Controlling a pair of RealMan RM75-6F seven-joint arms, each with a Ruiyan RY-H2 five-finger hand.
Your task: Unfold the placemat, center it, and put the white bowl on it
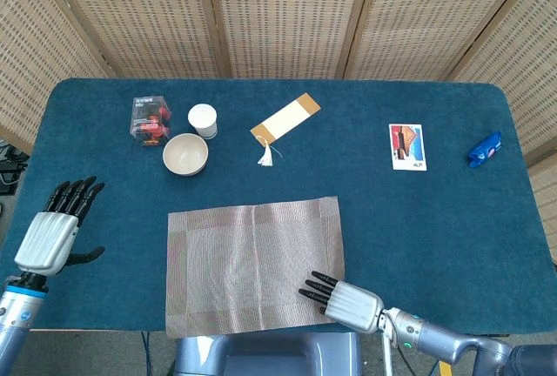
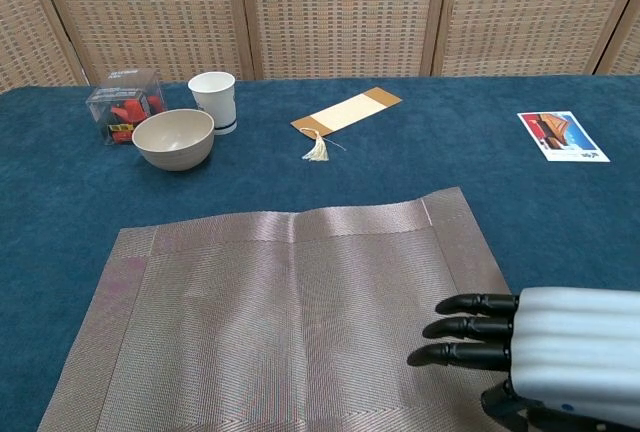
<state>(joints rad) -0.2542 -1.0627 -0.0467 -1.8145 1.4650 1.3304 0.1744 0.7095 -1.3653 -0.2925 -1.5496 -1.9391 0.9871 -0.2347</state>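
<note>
Blue felt table (image 1: 435, 237) carries the woven placemat (image 1: 252, 263), unfolded flat at its near middle. The right hand (image 1: 344, 299) lies fingers-extended on the mat's near right corner; the left hand (image 1: 52, 232) hovers spread, empty. The white bowl (image 1: 185, 154) sits beyond the mat, near a cup (image 1: 202, 120).

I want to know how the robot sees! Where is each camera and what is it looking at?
Head view: sits high, looking down on the whole table; shows the left hand and the right hand.
Chest view: sits low at the near edge, looking across the table; shows only the right hand.
Both share the placemat, white bowl and the right hand's fingers lying on the placemat.
</note>
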